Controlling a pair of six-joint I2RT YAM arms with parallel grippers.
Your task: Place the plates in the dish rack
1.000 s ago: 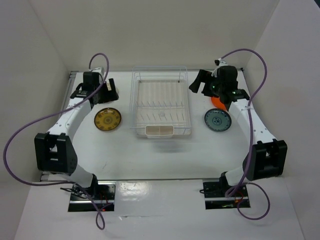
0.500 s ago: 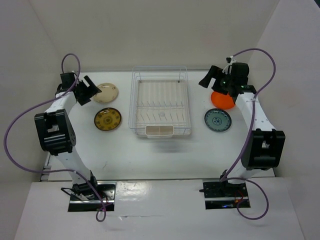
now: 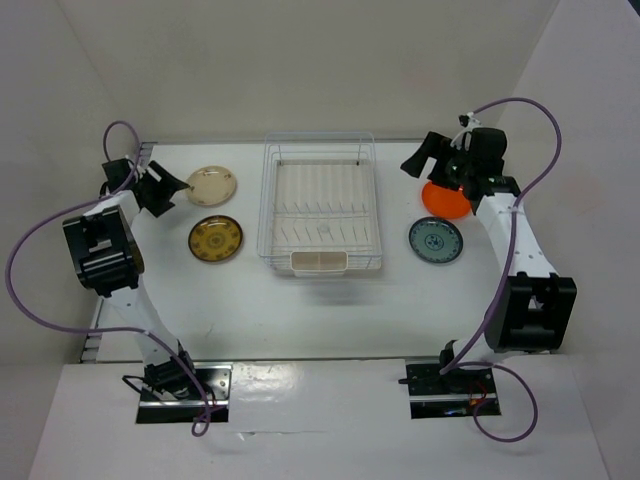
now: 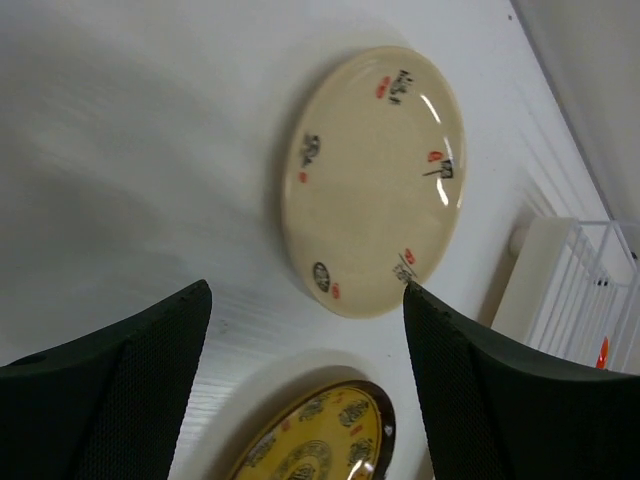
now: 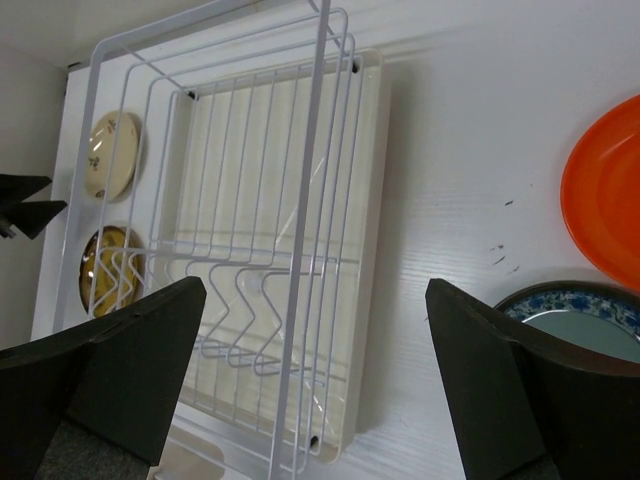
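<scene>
Currently all four small round ceramic plates point(image 3: 212, 184) are lying on the white table point(image 3: 320, 310) outside the white wire dish rack point(image 3: 320, 205); the left fingers point(image 4: 110, 390) and right fingers point(image 5: 100, 370) are gaping, empty.

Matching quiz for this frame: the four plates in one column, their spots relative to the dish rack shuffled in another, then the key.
1. orange plate
2. beige plate
3. blue-green plate
4. yellow plate

A. left of the dish rack, far row
B. right of it, near row
C. left of it, near row
D. right of it, far row

Pairs: 1-D, 2-A, 3-B, 4-C
</scene>
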